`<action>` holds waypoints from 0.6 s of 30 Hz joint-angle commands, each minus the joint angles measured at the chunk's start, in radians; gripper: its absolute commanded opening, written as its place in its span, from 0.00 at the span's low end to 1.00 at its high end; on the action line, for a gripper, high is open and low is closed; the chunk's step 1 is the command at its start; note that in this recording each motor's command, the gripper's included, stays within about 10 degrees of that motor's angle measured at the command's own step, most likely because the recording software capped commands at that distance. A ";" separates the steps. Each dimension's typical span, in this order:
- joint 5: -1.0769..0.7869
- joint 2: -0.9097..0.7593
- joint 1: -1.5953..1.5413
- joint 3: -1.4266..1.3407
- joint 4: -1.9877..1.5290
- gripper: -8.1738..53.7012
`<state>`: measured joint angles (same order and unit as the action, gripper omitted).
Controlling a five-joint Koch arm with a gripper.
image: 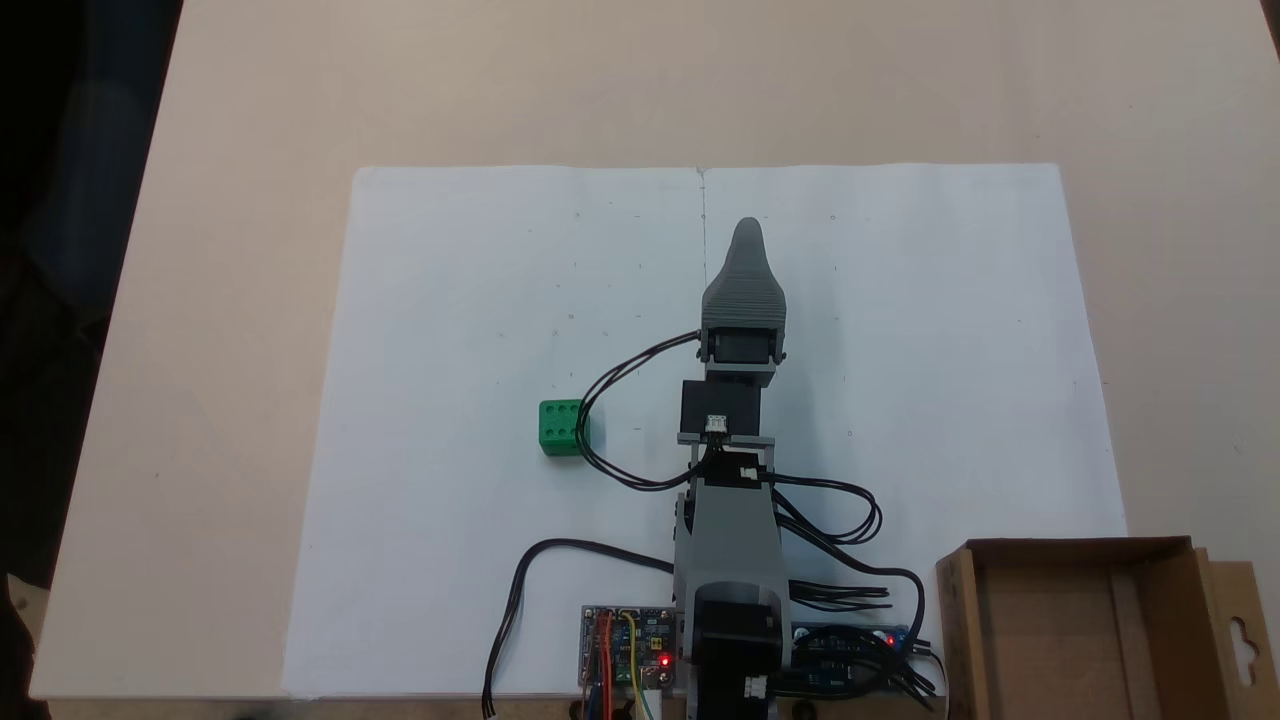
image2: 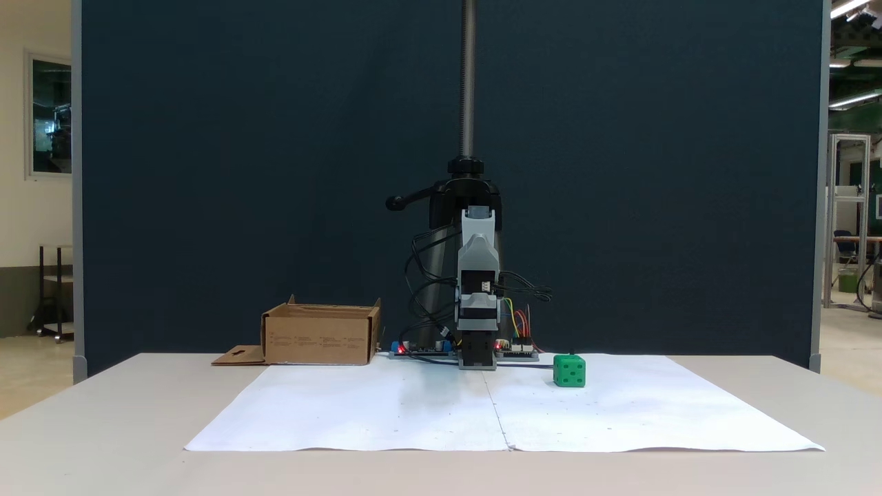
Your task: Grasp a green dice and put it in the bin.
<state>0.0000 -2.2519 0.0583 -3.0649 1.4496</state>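
The green dice (image: 560,426) sits on the white paper with its six-pip face up, and shows right of the arm as the green dice (image2: 569,370) in the front-facing fixed view. From above, my gripper (image: 747,232) points away from the base, well to the right of and beyond the dice, with nothing held. Only its ridged grey top jaw shows, so the gap is hidden. Seen from the front, the gripper (image2: 477,362) is well above the paper. The bin (image: 1060,640), a brown cardboard box, stands empty at the lower right; it is the bin (image2: 320,341) left of the arm.
A black cable (image: 600,440) loops from the arm right beside the dice. Circuit boards (image: 625,650) with lit red LEDs and more cables lie by the arm's base. White paper (image: 900,300) covers the middle of the beige table. A clamp stand pole (image2: 468,76) rises behind the arm.
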 commanded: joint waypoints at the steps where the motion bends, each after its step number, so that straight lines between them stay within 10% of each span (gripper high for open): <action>1: -0.069 -0.107 -0.072 -0.064 -0.043 0.85; 18: -0.069 -0.107 -0.078 -0.064 -0.043 0.85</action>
<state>0.0000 -2.2519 -0.0092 -3.0649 1.3898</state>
